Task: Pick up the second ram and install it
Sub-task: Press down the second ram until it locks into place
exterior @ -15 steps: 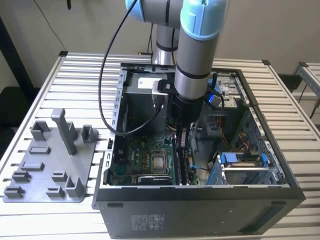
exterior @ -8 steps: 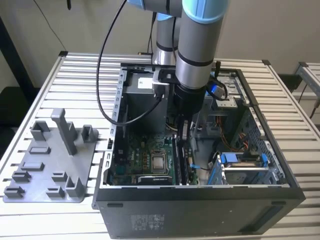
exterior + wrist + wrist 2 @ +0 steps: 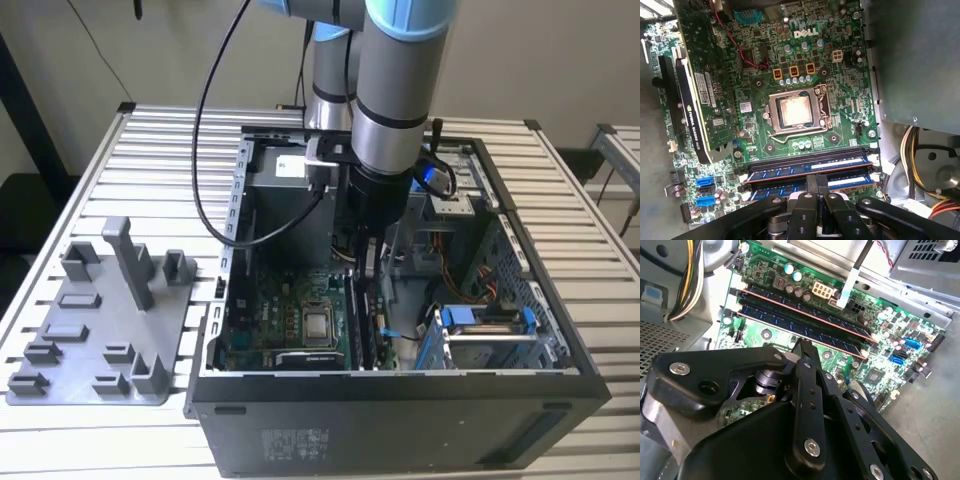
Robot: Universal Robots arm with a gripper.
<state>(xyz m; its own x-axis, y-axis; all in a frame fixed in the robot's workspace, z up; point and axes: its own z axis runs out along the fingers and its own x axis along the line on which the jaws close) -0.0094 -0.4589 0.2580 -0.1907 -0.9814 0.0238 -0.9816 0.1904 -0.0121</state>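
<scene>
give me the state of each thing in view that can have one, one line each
second ram: lying along a motherboard slot, beside another stick, gripper directly over it
gripper: down inside the case, fingertips at the second ram
computer case: side panel off, lying on the table
processor socket: bare, no cooler on it
grey fixture tray: on the table, beside the case
</scene>
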